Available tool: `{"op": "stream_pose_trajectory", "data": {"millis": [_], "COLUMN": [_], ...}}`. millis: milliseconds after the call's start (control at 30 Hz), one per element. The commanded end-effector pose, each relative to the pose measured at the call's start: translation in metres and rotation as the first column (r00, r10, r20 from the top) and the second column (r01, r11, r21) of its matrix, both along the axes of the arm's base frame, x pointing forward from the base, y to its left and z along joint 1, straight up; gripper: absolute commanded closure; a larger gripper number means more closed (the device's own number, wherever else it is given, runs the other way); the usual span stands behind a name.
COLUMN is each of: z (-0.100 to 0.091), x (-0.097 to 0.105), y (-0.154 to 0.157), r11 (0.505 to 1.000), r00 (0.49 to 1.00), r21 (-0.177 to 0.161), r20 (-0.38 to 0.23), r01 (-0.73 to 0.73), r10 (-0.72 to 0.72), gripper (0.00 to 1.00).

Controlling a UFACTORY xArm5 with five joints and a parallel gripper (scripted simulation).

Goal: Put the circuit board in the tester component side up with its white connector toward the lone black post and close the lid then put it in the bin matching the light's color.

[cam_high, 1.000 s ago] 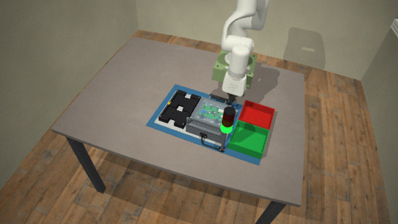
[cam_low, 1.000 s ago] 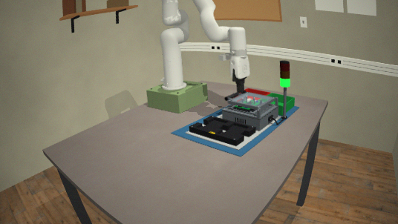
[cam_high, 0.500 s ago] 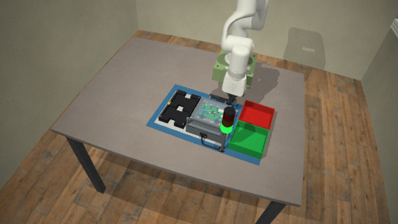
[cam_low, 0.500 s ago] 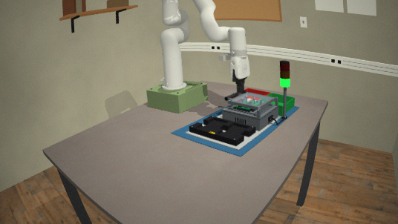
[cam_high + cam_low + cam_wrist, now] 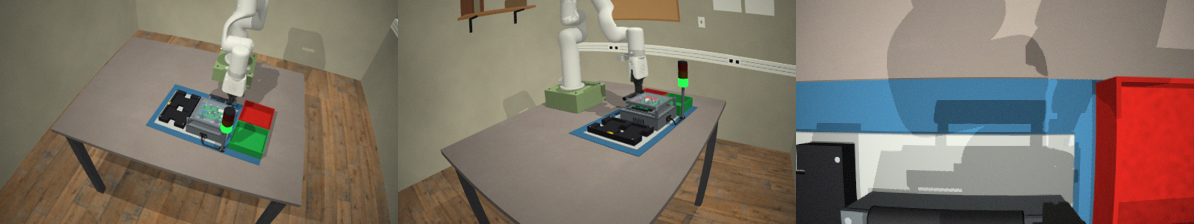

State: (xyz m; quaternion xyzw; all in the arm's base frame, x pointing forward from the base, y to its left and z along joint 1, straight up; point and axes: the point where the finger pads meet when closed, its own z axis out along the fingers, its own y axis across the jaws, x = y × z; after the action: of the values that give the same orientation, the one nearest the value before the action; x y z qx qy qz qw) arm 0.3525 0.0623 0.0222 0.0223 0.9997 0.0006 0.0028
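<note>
The circuit board [image 5: 211, 111] lies in the grey tester [image 5: 209, 120], under the clear lid [image 5: 647, 100]. I cannot tell whether the lid is latched. The signal light [image 5: 226, 127] by the tester's front right corner glows green; it also shows in the exterior view [image 5: 682, 82]. My gripper [image 5: 231, 99] is shut and empty. It points down at the tester's back edge, close to the red bin [image 5: 257, 113], and shows in the exterior view [image 5: 638, 90] just above the lid. The wrist view shows the tester's dark edge [image 5: 946, 214] at the bottom and the red bin [image 5: 1146, 150] at the right.
The empty black tray [image 5: 179, 108] sits left of the tester on the blue mat [image 5: 163, 119]. The green bin [image 5: 249, 138] stands in front of the red bin, right of the tester. The arm's green base block [image 5: 220, 70] stands behind the mat.
</note>
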Motion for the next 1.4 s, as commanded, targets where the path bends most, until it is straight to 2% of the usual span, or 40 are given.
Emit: {"op": "stream_pose_trajectory", "data": {"millis": [0, 767, 900, 1167, 1367], "z": [-0.001, -0.001, 0.011, 0.055, 0.060], "x": [0.000, 0.000, 0.000, 0.000, 0.000], "y": [0.000, 0.000, 0.000, 0.000, 0.000], "r11": [1.000, 1.000, 1.000, 1.000, 1.000], "r00": [1.000, 1.000, 1.000, 1.000, 1.000], "r21": [0.000, 0.000, 0.000, 0.000, 0.000], "r20": [0.001, 0.001, 0.001, 0.001, 0.001], "r01": [0.000, 0.000, 0.000, 0.000, 0.000], "r10": [0.000, 0.000, 0.000, 0.000, 0.000], "gripper": [1.00, 1.00, 1.00, 1.00, 1.00]}}
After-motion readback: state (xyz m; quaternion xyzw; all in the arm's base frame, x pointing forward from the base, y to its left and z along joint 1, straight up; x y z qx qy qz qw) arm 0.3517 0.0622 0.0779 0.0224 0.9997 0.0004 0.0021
